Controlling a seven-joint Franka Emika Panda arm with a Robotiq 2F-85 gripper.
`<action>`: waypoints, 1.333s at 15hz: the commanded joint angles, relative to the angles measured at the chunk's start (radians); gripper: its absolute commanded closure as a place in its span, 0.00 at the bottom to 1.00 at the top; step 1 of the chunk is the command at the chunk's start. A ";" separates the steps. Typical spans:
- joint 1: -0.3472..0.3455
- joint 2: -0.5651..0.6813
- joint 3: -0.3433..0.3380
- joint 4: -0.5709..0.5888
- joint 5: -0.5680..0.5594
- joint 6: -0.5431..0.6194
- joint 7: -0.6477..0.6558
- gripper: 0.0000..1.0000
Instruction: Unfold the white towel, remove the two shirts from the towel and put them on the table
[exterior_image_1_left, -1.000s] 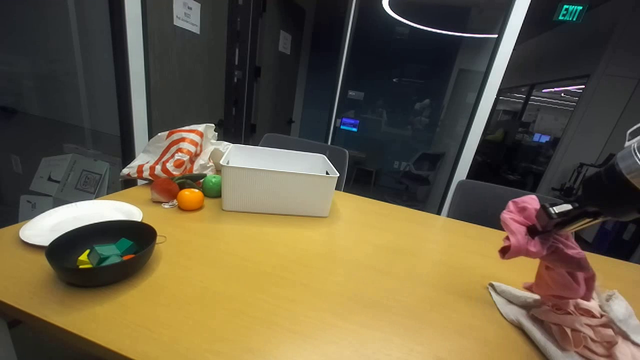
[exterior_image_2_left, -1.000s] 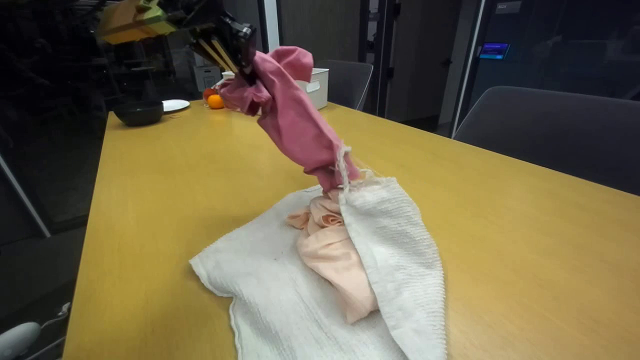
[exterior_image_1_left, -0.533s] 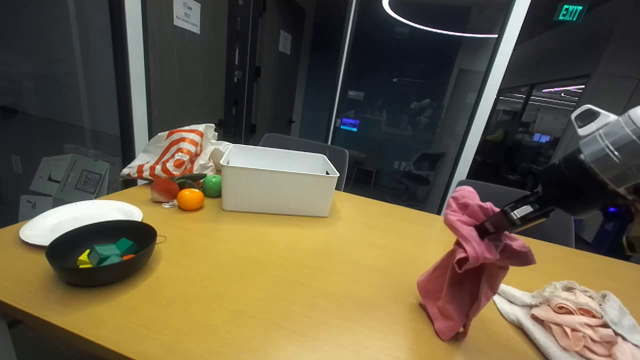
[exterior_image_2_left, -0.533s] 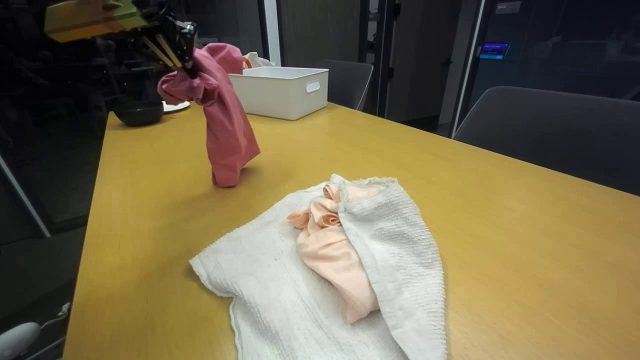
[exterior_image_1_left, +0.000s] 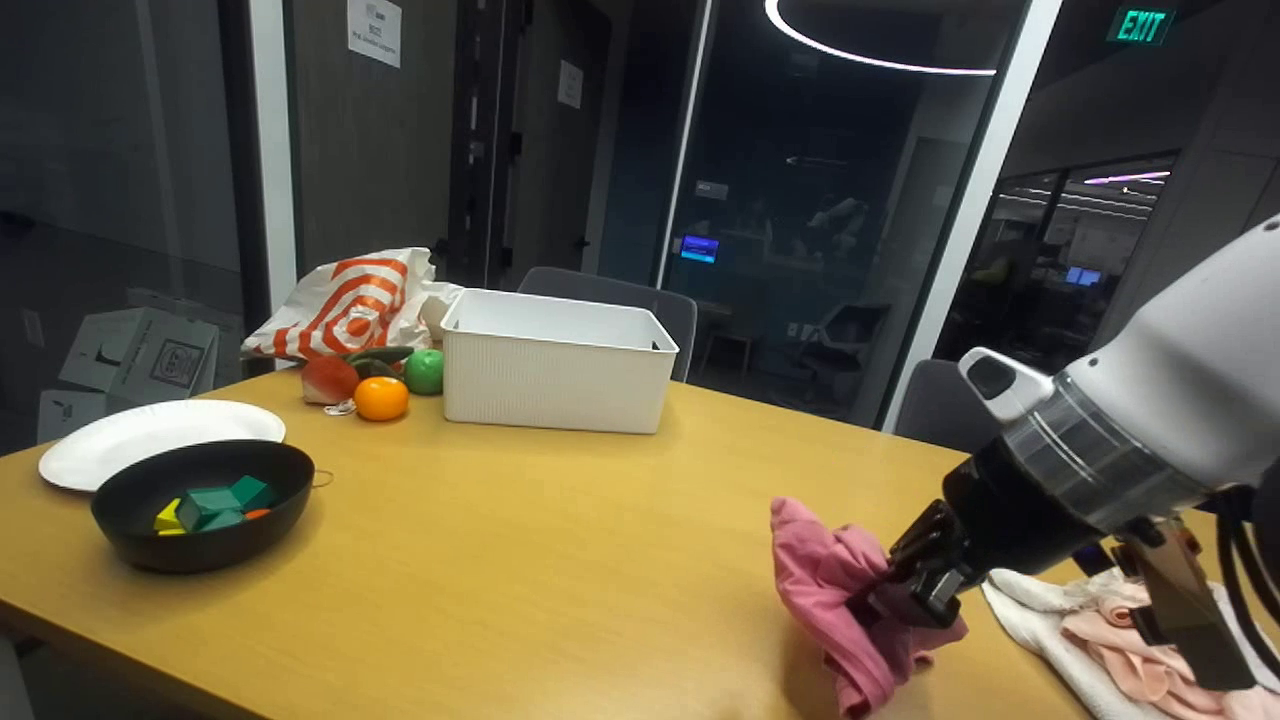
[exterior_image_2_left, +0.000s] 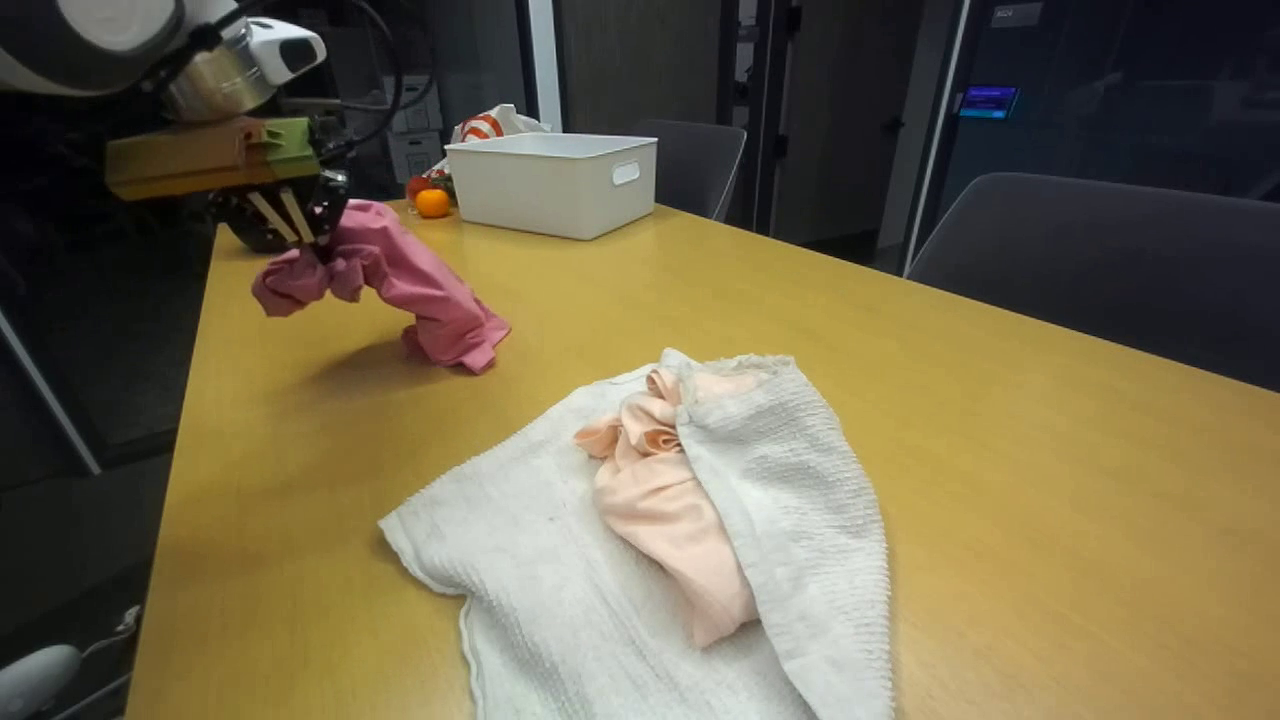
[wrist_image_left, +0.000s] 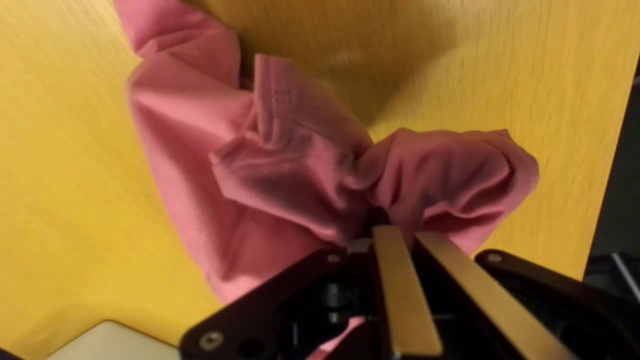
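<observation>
The pink shirt (exterior_image_2_left: 440, 295) hangs from my gripper (exterior_image_2_left: 318, 250). Its lower end rests on the table, off the towel; it also shows in an exterior view (exterior_image_1_left: 825, 580). In the wrist view my gripper (wrist_image_left: 395, 225) is shut on a bunched fold of the pink shirt (wrist_image_left: 185, 105), and the fingertips are partly hidden in cloth. The white towel (exterior_image_2_left: 560, 570) lies spread on the table with one side folded over. The peach shirt (exterior_image_2_left: 670, 510) lies crumpled on the towel, partly covered by that fold. The arm partly hides the peach shirt (exterior_image_1_left: 1140, 650) in an exterior view.
A white bin (exterior_image_1_left: 555, 375) stands at the table's far edge beside toy fruit (exterior_image_1_left: 381, 399) and a plastic bag (exterior_image_1_left: 350, 305). A black bowl (exterior_image_1_left: 200, 550) with blocks stands by a white plate (exterior_image_1_left: 150, 435). Chairs (exterior_image_2_left: 1110, 270) stand along the table edge.
The pink shirt came off the towel and moved away from it in my gripper. The gripper then lowered, and the shirt's lower end now rests on the table. Towel and peach shirt stay put.
</observation>
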 joint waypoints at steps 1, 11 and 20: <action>-0.059 0.095 0.035 0.016 -0.063 0.071 -0.058 0.98; -0.179 0.122 0.040 0.015 -0.034 0.071 -0.075 0.32; -0.434 -0.006 -0.138 -0.046 0.019 -0.052 0.032 0.00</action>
